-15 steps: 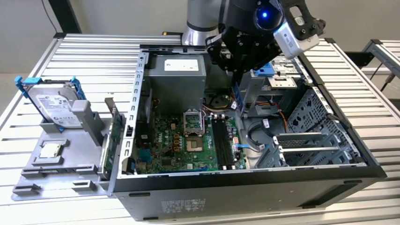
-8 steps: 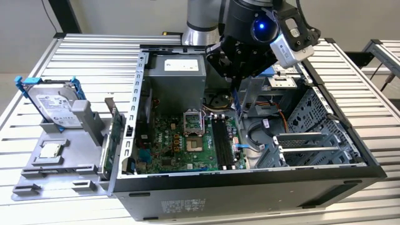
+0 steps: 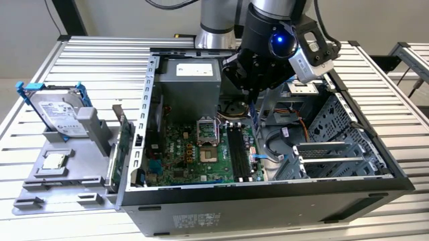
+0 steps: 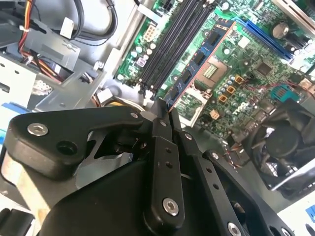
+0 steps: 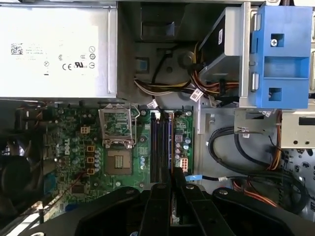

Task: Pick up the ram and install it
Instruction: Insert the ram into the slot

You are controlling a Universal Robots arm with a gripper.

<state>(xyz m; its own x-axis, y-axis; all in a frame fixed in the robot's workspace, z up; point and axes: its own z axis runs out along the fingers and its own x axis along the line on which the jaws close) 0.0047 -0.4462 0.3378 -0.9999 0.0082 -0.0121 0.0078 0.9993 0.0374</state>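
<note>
Ram (image 3: 254, 116) pictured upper centre of exterior view, grasped between clenched fingers (image 4: 161, 132) of gripper (image 3: 252, 98) over open computer case (image 3: 268, 190). Stick judged to be held on edge, long side down, so that it could be lined up with black memory slots (image 3: 238, 150) on motherboard (image 3: 181, 150) below. Not yet seated. Slots shown empty in first wrist view, with room above. Power supply (image 3: 191, 75) and cable bundle (image 3: 234, 113) crowded near stick. Hard drive (image 3: 59, 116) seen parked on tray (image 3: 74, 150) at exterior view's left, well apart.
</note>
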